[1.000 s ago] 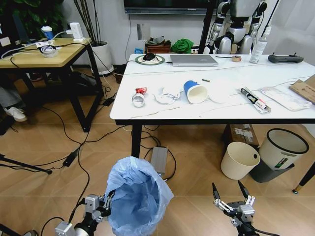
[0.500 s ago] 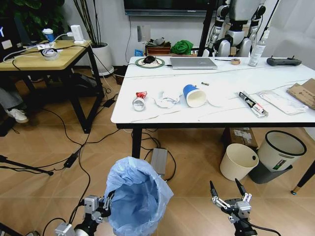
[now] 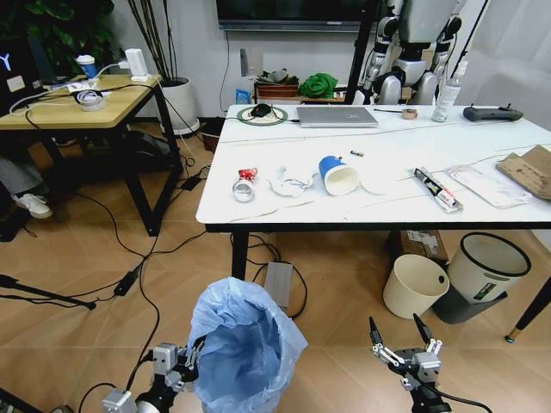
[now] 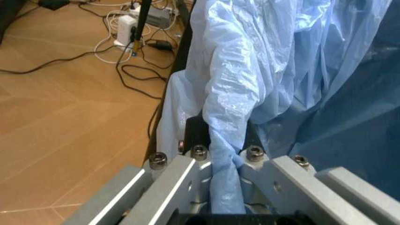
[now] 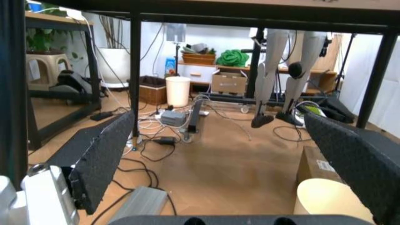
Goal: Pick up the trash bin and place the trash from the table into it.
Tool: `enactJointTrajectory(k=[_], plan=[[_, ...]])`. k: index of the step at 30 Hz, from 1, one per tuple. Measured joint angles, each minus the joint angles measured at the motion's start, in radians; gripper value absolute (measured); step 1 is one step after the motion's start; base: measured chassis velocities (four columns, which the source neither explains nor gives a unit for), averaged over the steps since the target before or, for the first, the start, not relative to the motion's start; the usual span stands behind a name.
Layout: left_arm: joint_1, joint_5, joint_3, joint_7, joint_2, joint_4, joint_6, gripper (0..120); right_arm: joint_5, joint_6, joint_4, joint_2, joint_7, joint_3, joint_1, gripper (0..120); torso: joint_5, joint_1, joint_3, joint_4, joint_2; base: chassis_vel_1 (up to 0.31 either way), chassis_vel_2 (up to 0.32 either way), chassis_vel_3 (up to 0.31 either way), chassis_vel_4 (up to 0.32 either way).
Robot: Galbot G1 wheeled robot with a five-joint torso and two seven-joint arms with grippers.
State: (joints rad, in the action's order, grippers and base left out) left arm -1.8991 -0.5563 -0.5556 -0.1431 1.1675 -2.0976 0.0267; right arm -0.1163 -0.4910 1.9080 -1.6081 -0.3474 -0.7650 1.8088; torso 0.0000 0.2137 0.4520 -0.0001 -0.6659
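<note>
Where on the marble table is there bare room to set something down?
On the table, it is bare between the laptop and the blue cup, and along the near left corner before the red can. Litter crowds the middle row and right end.

The floor [image 3: 77, 335] is warm brown wood-look planking laid at an angle, crossed by loose black cables [image 3: 146, 258]. A flat grey power unit [image 3: 278, 284] lies on it. To the left stands a wooden-topped desk [image 3: 77, 103] on black legs, with a dark leafy plant [image 3: 60, 21] behind it. The back wall [image 3: 194, 43] is pale, with the lower edge of a dark screen [image 3: 288, 12] mounted high and a white planter [image 3: 182, 99] holding thin stems at its foot. A plain cream bin [image 3: 415, 286] and a white bin with a black rim [image 3: 486, 267] sit on the floor to the right. A brown box [image 5: 228, 82] and more cabling lie farther back.
</note>
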Motion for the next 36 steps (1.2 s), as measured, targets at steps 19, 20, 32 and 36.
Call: enactJointTrajectory(k=[19, 20, 32, 36], plan=[[0.013, 0.004, 0.003, 0.001, 0.011, 0.001, 0.006, 0, 0.002, 0.003, 0.001, 0.0, 0.0, 0.001, -0.012, 100, 0.0, 0.036, 0.05, 0.0, -0.087, 0.0, 0.0, 0.0, 0.0], [0.013, 0.004, 0.003, 0.001, 0.011, 0.001, 0.006, 0, 0.002, 0.003, 0.001, 0.0, 0.0, 0.001, -0.012, 100, 0.0, 0.036, 0.05, 0.0, -0.087, 0.0, 0.0, 0.0, 0.0], [0.013, 0.008, 0.006, -0.004, 0.01, 0.01, 0.005, 0, 0.003, 0.002, -0.001, 0.0, -0.001, 0.002, -0.013, 100, 0.0, 0.059, 0.082, 0.0, -0.142, 0.0, 0.0, 0.0, 0.0], [0.014, 0.009, 0.006, -0.005, 0.009, 0.01, 0.005, 0, 0.004, 0.002, 0.0, 0.0, -0.001, 0.002, -0.013, 100, 0.0, 0.064, 0.09, 0.0, -0.154, 0.0, 0.0, 0.0, 0.0]])
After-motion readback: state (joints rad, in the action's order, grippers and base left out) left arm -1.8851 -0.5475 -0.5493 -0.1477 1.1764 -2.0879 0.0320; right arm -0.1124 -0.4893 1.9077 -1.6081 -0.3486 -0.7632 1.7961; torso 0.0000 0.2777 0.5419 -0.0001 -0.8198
